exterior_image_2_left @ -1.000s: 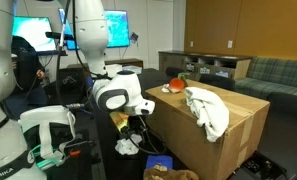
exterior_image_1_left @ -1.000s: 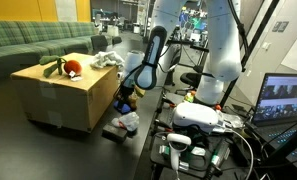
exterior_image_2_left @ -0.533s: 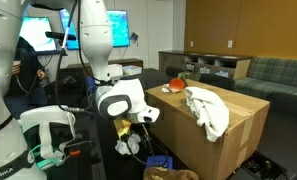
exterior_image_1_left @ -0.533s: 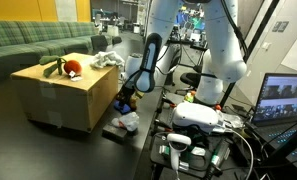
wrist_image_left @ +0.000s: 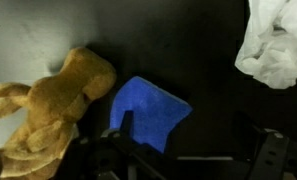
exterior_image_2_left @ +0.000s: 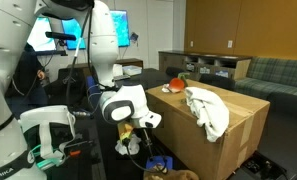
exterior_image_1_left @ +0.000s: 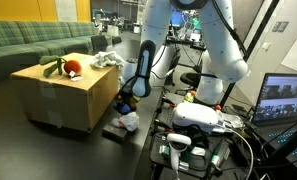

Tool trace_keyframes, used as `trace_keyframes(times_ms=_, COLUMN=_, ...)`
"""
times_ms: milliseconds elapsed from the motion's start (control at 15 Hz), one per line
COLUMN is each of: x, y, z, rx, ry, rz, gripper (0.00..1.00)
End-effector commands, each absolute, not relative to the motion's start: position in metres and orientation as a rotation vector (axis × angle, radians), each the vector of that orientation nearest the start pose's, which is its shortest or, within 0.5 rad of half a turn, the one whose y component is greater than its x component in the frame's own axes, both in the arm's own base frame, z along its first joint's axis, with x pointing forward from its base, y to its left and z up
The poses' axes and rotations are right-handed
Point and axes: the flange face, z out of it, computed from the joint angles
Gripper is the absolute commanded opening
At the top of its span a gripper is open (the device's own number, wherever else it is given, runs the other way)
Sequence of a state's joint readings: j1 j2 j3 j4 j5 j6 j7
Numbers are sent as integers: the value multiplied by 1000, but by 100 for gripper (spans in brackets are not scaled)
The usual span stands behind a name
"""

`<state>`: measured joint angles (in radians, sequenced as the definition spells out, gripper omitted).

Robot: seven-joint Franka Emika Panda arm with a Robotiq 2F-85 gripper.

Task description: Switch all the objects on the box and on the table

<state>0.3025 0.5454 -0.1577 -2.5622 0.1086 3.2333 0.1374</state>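
Step in hand: approach to table items beside box [exterior_image_1_left: 63, 95]. Gripper [wrist_image_left: 193, 160] at bottom edge of wrist view, fingers wide apart, empty. Blue item [wrist_image_left: 148, 112] frame centre on table [wrist_image_left: 203, 50], brown toy [wrist_image_left: 48, 105] left, white plastic bag [wrist_image_left: 278, 45] upper right. Plush [exterior_image_1_left: 72, 68] on box top. Next, likely: descend, centre over blue item, close
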Motion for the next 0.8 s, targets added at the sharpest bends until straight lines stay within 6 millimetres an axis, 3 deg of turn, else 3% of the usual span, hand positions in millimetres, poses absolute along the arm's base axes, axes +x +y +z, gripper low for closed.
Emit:
trace_keyframes(times_ms=0, x=441, y=24, z=82, rx=-3199, ry=217, rz=-293, gripper=100)
trace_keyframes(times_ms=733, x=456, y=-17, z=55, rx=-3170, ry=372, rz=-284, gripper=100)
